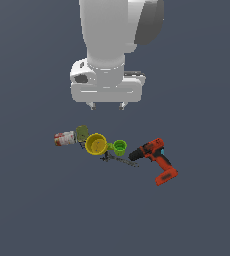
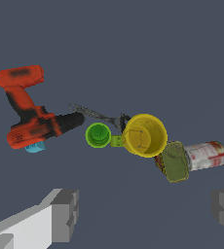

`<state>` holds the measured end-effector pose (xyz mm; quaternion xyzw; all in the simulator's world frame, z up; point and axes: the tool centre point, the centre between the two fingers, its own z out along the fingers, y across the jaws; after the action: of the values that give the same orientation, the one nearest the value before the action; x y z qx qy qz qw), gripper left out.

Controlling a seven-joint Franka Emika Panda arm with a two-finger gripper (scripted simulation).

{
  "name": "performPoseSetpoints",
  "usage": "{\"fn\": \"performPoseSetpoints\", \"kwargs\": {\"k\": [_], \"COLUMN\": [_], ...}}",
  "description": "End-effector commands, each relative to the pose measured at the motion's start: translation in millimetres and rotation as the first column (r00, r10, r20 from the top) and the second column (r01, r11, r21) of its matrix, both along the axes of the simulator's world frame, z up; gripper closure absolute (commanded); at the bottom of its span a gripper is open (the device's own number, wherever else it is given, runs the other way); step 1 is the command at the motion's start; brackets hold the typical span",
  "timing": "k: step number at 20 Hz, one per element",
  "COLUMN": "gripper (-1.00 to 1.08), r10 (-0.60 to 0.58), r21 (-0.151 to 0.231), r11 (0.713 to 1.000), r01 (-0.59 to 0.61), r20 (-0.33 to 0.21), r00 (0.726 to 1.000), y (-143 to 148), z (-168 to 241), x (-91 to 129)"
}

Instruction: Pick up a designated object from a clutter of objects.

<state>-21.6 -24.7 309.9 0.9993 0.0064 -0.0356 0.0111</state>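
Observation:
The yellow cup stands upright in the middle of the clutter, its mouth open upward. Touching it on the exterior view's right is the smaller green cup. An olive can and a red-and-white can lie on its other side. A thin dark tool lies in front of the cups. My gripper hangs open well above the group, fingers wide apart, holding nothing.
A red-and-black power drill lies on its side at the exterior view's right of the cups, nose toward the green cup. The objects rest on a plain dark grey floor.

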Motion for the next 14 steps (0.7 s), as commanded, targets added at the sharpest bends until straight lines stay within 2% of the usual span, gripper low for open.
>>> {"fn": "performPoseSetpoints", "kwargs": {"k": [1,14], "gripper": [-0.20,-0.20], "r10": [0.000,-0.038], "r21": [0.000,0.017], "r11": [1.000,0.999], "r01": [0.000,0.038], "r20": [0.000,-0.013], "r00": [1.000,0.999], "y": [0,-10], "z": [0,-5], "x": [0,2]}}
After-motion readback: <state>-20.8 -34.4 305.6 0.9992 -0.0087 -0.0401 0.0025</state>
